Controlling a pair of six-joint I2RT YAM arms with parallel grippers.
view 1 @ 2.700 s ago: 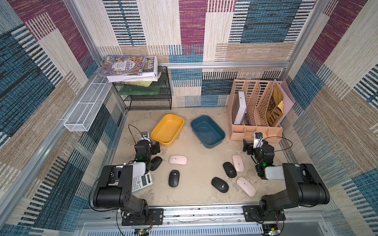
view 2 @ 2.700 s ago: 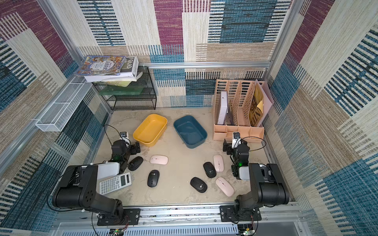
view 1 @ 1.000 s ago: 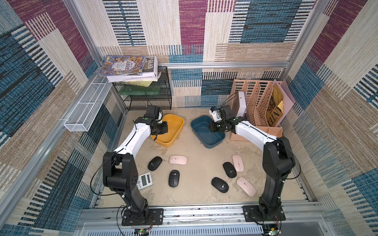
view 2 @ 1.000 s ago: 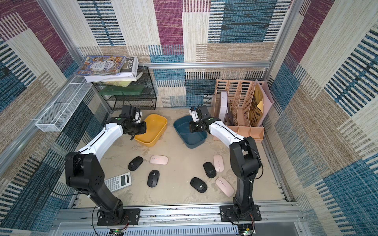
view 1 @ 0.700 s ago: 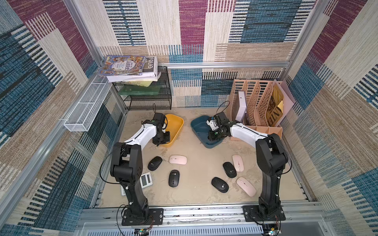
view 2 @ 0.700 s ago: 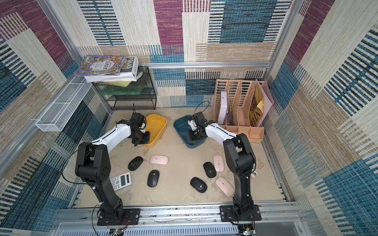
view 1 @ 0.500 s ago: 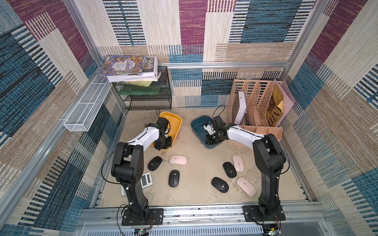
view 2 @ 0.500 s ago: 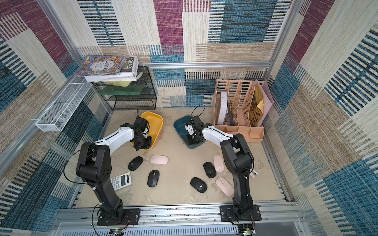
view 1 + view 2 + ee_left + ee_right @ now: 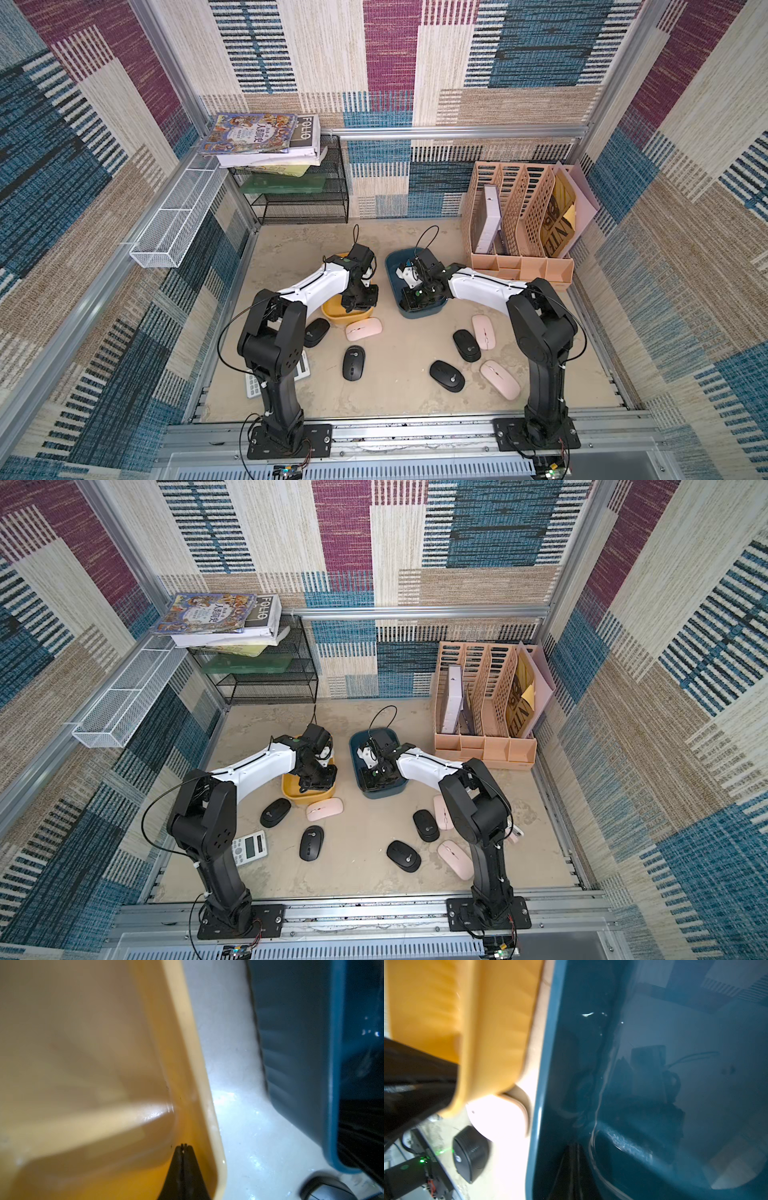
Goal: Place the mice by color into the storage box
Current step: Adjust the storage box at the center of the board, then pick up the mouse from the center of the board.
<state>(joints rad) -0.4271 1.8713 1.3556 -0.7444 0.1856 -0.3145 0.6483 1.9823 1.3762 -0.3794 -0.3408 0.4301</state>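
Observation:
My left gripper point(image 9: 357, 306) point(image 9: 184, 1146) is shut and empty, its tip inside the yellow storage box point(image 9: 332, 313) point(image 9: 104, 1064) by a near corner. My right gripper point(image 9: 411, 303) point(image 9: 577, 1147) is shut and empty too, down inside the blue storage box point(image 9: 392, 270) point(image 9: 654, 1064). Both boxes hold no mice. Several black mice point(image 9: 316, 332) point(image 9: 353, 362) point(image 9: 466, 345) and three pink mice point(image 9: 363, 329) point(image 9: 483, 331) point(image 9: 500, 379) lie on the table in front of the boxes. One pink mouse point(image 9: 325, 806) lies right against the yellow box's front edge.
A white calculator point(image 9: 249, 848) lies near the left arm's base. A peach file organizer point(image 9: 519, 232) stands at the back right. At the back left is a black wire rack point(image 9: 299, 195) with books on top. A white mesh basket point(image 9: 174, 220) hangs on the left wall.
Both arms drew back toward the front with shut grippers inside the boxes. The yellow and blue boxes slid nearer to the mice and turned a little.

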